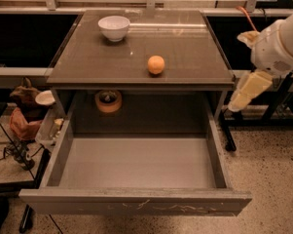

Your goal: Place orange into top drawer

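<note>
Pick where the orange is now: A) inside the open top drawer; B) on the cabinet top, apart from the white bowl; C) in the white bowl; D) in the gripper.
B: the orange rests on the cabinet top, right of the white bowl, while the gripper hangs beyond the cabinet's right edge.

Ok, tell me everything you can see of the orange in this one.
The orange is small, round, smooth-skinned and whole, evenly orange. It rests on the grey cabinet top, right of centre and near the front edge, above the open top drawer. Only the cabinet top touches it. The white bowl stands apart at the back left, and the tool hangs beside the cabinet's right side, well clear.
</note>
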### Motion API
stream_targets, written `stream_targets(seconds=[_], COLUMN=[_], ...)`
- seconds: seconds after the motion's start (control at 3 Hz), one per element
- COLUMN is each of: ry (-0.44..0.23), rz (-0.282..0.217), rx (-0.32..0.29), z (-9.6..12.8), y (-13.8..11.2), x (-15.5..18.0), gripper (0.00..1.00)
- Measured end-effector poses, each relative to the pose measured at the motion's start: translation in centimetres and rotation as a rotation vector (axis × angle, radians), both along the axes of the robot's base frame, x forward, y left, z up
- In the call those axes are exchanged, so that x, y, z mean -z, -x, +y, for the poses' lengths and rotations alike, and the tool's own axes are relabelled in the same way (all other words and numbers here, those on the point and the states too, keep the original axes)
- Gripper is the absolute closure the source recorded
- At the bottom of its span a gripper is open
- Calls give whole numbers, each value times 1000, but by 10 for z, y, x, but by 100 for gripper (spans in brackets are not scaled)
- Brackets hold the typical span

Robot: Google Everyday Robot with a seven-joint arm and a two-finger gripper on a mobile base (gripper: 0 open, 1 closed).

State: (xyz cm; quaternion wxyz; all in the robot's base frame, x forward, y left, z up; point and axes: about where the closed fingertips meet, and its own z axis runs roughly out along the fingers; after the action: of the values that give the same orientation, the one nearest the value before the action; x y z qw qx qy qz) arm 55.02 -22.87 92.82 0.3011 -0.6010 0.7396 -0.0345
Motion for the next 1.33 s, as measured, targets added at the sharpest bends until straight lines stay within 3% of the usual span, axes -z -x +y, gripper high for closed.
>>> stream_targets(seconds=[0.33, 0.67, 1.33], ry=[-41, -85, -88], rz=[-56, -75, -75], rx=[-58, -109, -122], z=[14, 39, 43], y=[-59, -118, -123], x=[13, 25, 27], gripper=[0, 0, 0])
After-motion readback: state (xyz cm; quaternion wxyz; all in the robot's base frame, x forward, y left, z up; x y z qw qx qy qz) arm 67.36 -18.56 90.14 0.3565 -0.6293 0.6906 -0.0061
